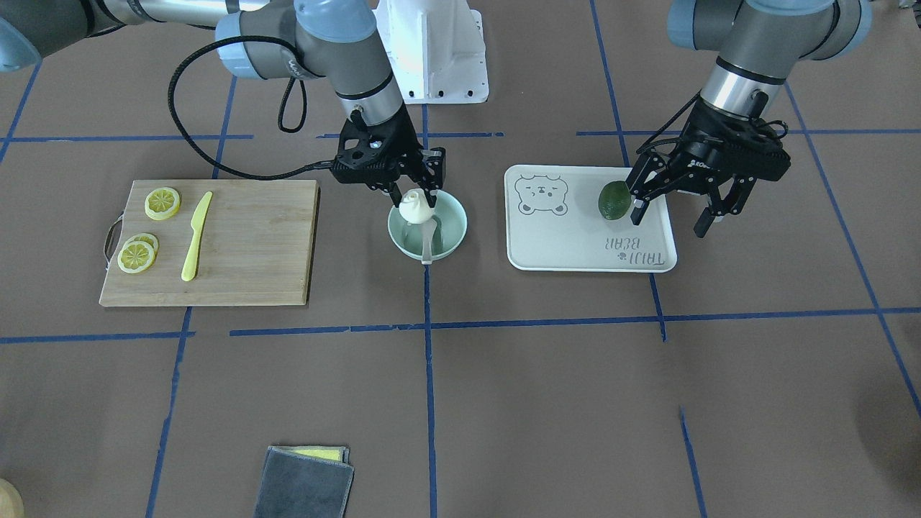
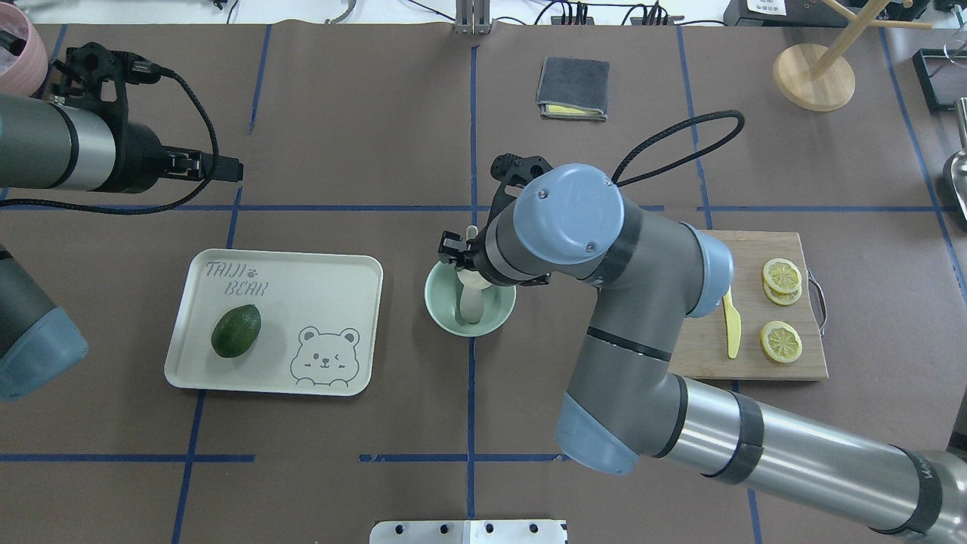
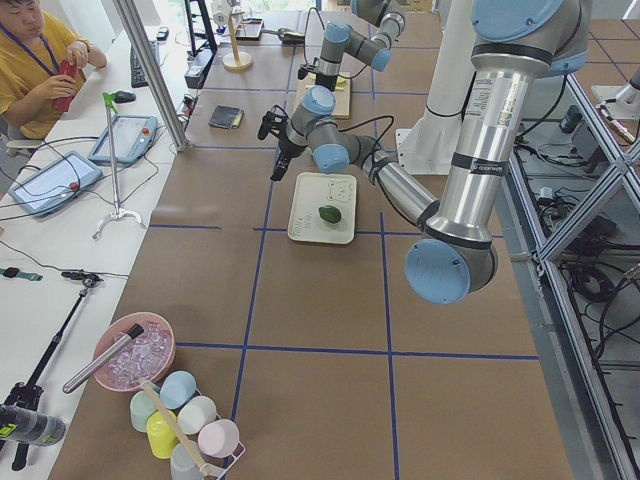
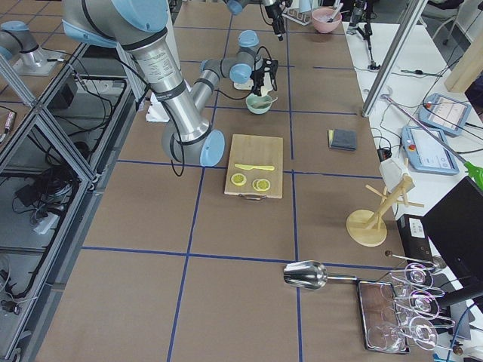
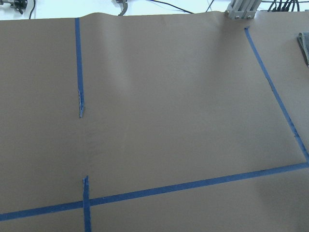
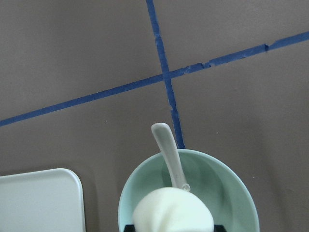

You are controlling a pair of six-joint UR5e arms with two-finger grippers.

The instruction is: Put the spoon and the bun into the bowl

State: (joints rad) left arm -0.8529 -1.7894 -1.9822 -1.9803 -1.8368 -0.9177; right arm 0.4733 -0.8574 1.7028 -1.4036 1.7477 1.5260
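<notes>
Nearest, the small off-white plastic spoon (image 1: 427,244) lies in the round mint-green bowl (image 1: 455,230), handle at 6 o'clock; behind, our right gripper (image 1: 415,200) clamps the pleated white steamed bun (image 1: 416,210) over it, so we judge release comes next; left gripper (image 1: 669,221) hangs parted

A pale tray (image 2: 302,272) printed with a bear drawing and the words "TAIJI BEAR" is lying flat on a brown table (image 2: 340,113) marked with blue tape lines. A dark green avocado (image 2: 236,330) is resting on the tray, beside the bear. In the overhead view, well to the right of the tray, a wooden board (image 2: 755,249) is carrying three lemon slices (image 2: 780,341), two of them overlapping, and a yellow knife (image 2: 731,329). Beyond the tray and off to its right, a folded grey cloth (image 2: 574,88) is lying over something yellow. Farther right still, a wooden stand (image 2: 814,75) is standing near the table's far edge.
</notes>
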